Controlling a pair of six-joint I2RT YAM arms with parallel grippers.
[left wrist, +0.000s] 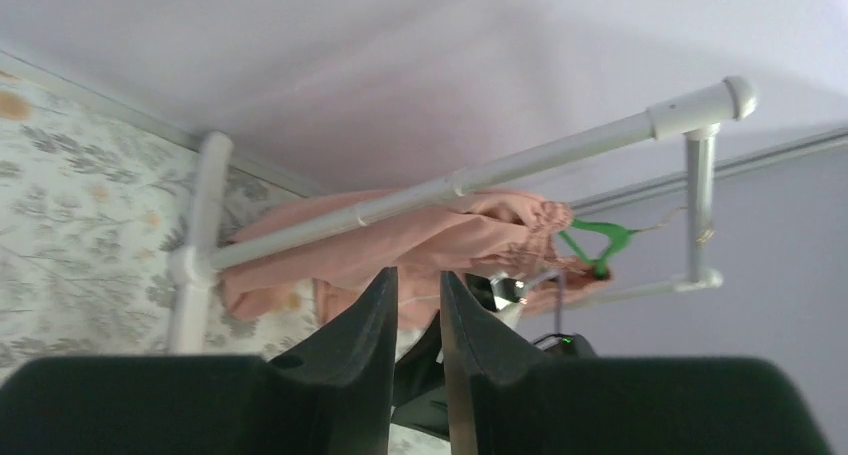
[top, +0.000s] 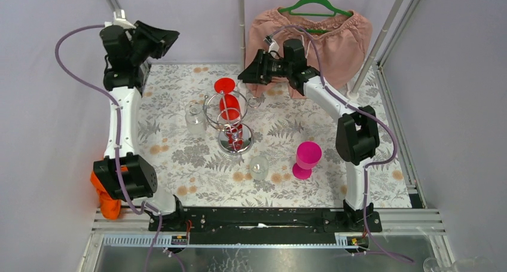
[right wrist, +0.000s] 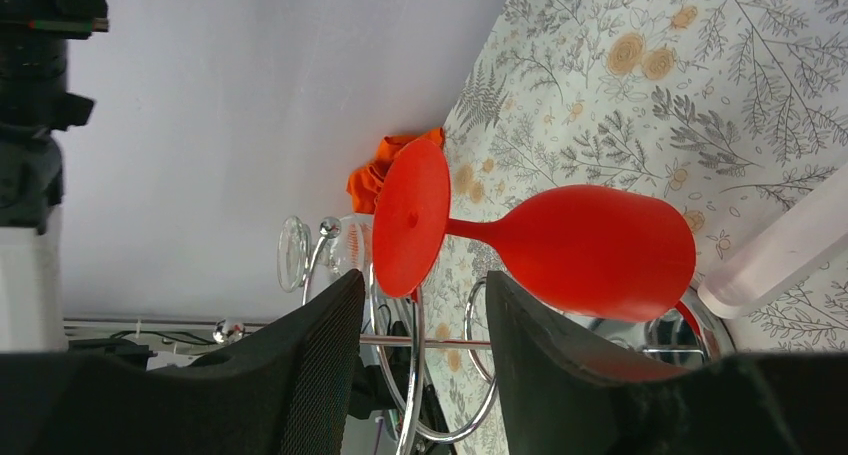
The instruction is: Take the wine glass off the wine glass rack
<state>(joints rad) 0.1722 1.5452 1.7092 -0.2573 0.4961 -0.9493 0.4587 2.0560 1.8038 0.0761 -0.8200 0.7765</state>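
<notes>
1. Magenta goblet (top: 308, 157) stands upright toward the table's (top: 179, 158) near right edge, with a clear glass (top: 259, 167) just left of it. There's an orange rag (top: 107, 203) off the near left corner.
2. Mid-table I've got the wine glass rack (top: 234, 141), and the red wine glass (top: 229, 106) hangs foot-up from its hooks. Another clear glass (top: 195, 118) sits just left of it.
3. My right gripper (top: 245, 78) hovers at the rack's far side with its jaws apart. The glass foot is just ahead of them and nothing is grasped.
4. Left gripper (top: 170, 37) is up over the far left corner, fingers a narrow gap apart and empty.
5. Pink garment (top: 335, 39) hangs on a green hanger (top: 315, 6) at the far edge.
</notes>
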